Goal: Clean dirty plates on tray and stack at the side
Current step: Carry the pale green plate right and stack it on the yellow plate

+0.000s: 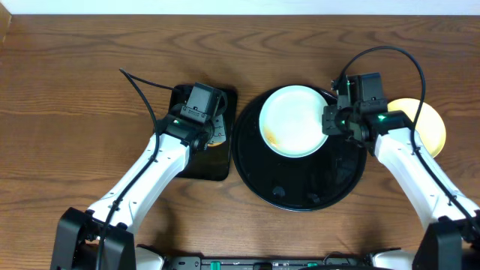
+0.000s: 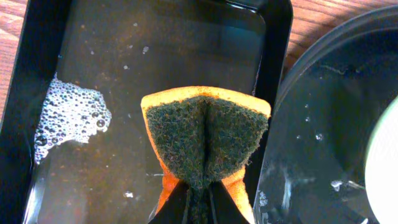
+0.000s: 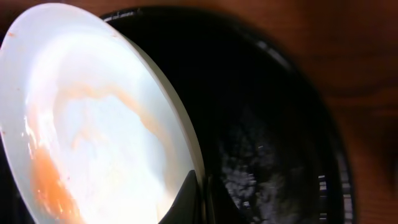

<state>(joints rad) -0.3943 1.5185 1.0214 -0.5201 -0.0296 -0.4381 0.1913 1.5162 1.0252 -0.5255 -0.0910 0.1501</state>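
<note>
**Above the Round Tray: One Smeared Plate Gripped at Its Rim**

On the table (image 1: 75, 75), the overhead view shows the round tray (image 1: 300, 187) at centre. One mint-green plate (image 1: 296, 120) is held above its far half. An orange sauce smear (image 1: 271, 136) marks the plate's near-left edge. The right gripper (image 1: 330, 120) meets the plate's right rim. A yellow plate (image 1: 427, 124) lies on the table to the right of the tray, partly hidden by the right arm. To the left, the rectangular tray (image 1: 214, 161) sits just beside the round tray, with the left gripper (image 1: 214, 135) above it.

In the left wrist view, the left gripper (image 2: 199, 196) pinches an orange sponge (image 2: 205, 130), its green scouring face folded inward. Below it, the rectangular tray (image 2: 277, 50) contains shallow liquid and a patch of foam (image 2: 71, 118). The round tray (image 2: 323, 124) carries water droplets.

In the right wrist view, the right gripper (image 3: 199, 193) is clamped on the plate (image 3: 93, 124) at its rim. The smear (image 3: 50, 180) is thickest at the lower left. The round tray (image 3: 267, 124) is wet.
</note>
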